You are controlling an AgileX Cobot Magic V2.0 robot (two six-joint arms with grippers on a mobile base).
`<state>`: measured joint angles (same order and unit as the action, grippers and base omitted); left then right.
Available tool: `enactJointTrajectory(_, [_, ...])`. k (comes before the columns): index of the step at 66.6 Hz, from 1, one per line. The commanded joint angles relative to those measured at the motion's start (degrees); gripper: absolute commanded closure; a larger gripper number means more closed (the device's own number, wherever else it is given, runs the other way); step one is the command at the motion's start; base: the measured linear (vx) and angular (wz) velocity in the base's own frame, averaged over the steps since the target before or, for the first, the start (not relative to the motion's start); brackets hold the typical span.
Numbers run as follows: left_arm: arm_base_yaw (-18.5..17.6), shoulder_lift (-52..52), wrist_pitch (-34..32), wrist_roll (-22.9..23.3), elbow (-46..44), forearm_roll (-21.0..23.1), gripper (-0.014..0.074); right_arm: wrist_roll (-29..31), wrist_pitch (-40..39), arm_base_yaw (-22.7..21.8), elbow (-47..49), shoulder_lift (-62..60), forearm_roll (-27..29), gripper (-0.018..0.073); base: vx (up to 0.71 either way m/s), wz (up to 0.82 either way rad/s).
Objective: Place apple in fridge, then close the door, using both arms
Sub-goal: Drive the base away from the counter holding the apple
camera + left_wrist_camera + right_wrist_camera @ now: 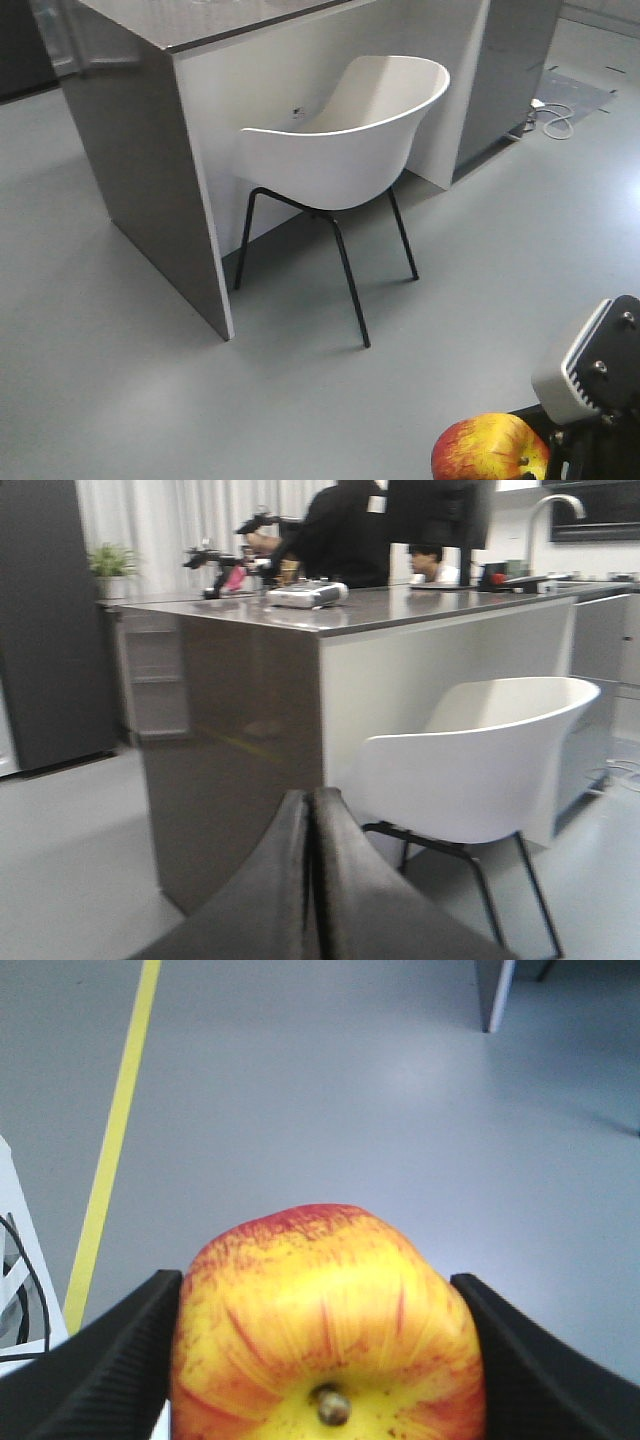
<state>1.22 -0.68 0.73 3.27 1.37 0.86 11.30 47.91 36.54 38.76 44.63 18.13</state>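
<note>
Right wrist-mounted view: right hand clamps the apple between two black fingers, stem toward the camera, above the grey floor; yellow line at left. Exterior front-facing view: apple at near right, white chair and counter farther off. Left wrist-mounted view: left hand clenched, fingers pressed flat together.

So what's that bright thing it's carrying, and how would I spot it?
Start at the large grey kitchen island with the white shell chair beside it, then look across the grey floor to the near right. There, pinched between the right claw's dark pads, sits a round red-and-yellow apple with a short stem, bright against the grey and white around it.
</note>
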Motion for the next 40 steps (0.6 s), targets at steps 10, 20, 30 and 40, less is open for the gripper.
enactJointTrajectory(10, [-0.03,-0.75,-4.41,0.22,-0.98,0.50,0.0603,0.63,-3.35,0.14,1.64,-0.41,0.86,0.0395,0.04,0.53])
enactJointTrajectory(20, [-0.03,-0.75,-4.41,0.22,-0.98,0.50,0.0603,0.63,-3.35,0.14,1.64,-0.41,0.86,0.0395,0.06,0.53])
enactJointTrajectory(30, [-0.03,-0.75,-4.41,0.22,-0.98,0.50,0.0603,0.63,-3.35,0.14,1.64,-0.41,0.86,0.0395,0.08,0.49])
enactJointTrajectory(40, [-0.03,-0.75,-4.41,0.22,-0.98,0.50,0.0603,0.63,-3.35,0.14,1.64,-0.41,0.86,0.0395,0.10,0.44])
